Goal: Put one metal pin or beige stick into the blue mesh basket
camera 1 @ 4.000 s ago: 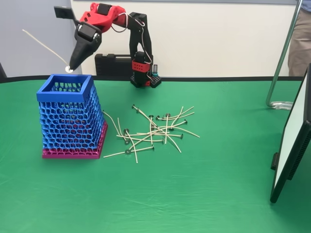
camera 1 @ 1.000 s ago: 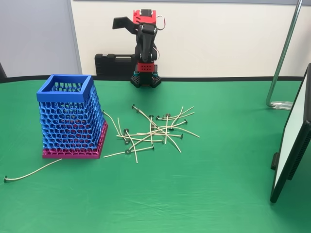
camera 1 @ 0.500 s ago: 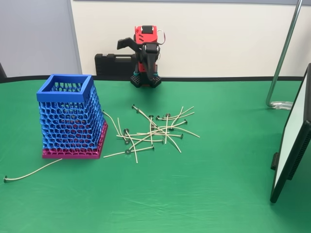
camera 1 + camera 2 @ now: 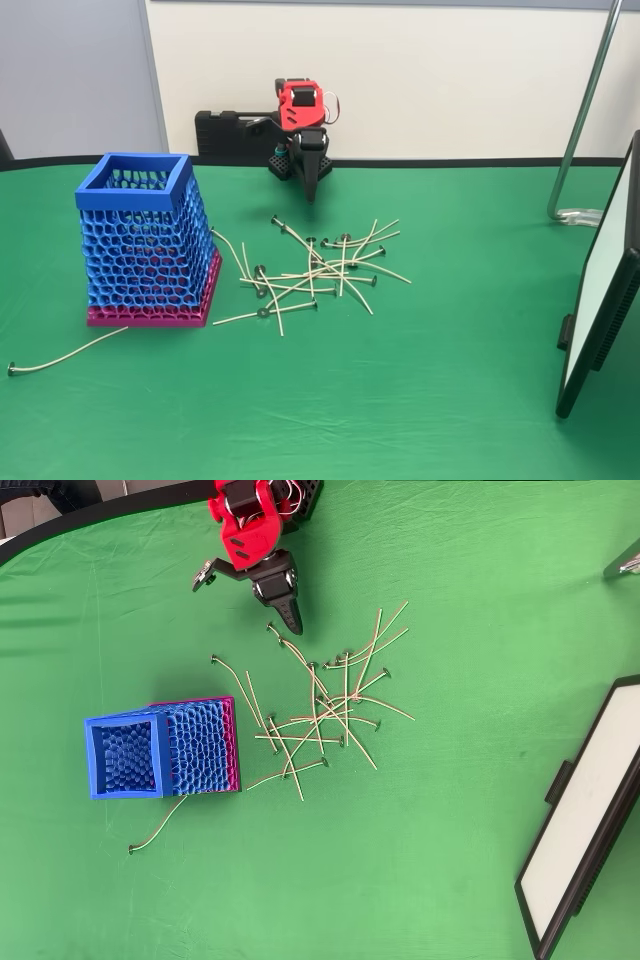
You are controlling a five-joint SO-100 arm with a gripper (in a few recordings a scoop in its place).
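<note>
The blue mesh basket (image 4: 133, 196) (image 4: 158, 755) stands upright on its magenta base at the left of the green cloth. Several beige sticks with dark round heads lie in a loose pile (image 4: 322, 270) (image 4: 320, 718) to its right. A single beige stick (image 4: 65, 356) (image 4: 160, 824) lies on the cloth outside the basket, by its front left corner. My red and black gripper (image 4: 309, 192) (image 4: 296, 628) points down at the far edge of the pile, near the arm's base. Its jaws look shut, with nothing between them.
A black case (image 4: 230, 130) sits against the back wall behind the arm. At the right, a metal stand pole (image 4: 580, 110) rises from the table. A white board in a black frame (image 4: 600, 290) (image 4: 590, 840) leans in front of it.
Four seconds ago the gripper held a stick above the basket rim; that stick now lies on the cloth outside the basket. In the last second the arm folded down, lowering the gripper toward the pile.
</note>
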